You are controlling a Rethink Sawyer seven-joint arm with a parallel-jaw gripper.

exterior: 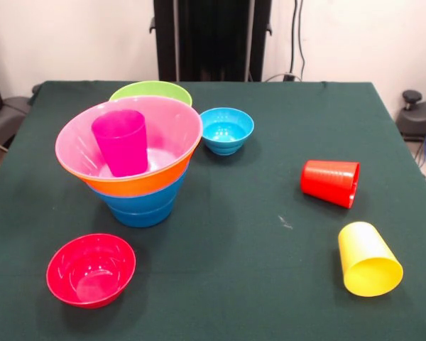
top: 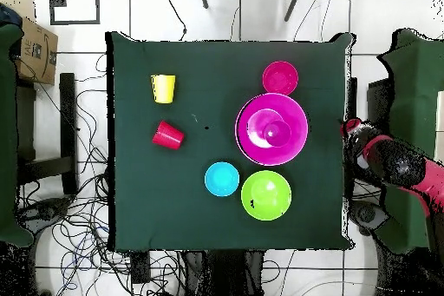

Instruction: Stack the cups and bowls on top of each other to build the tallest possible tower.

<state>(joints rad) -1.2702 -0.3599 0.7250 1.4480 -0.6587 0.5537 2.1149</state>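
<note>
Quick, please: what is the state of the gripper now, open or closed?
Gripper: beside the table, off its edge; open or closed cannot be told.

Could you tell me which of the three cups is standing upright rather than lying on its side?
The purple cup, standing upright inside the pink bowl atop the tower. The red cup and the yellow cup both lie on their sides on the table.

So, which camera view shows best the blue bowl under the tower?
The front view: the blue bowl shows from the side beneath the orange bowl. In the overhead view the wide pink bowl covers it completely, so it is hidden there.
</note>
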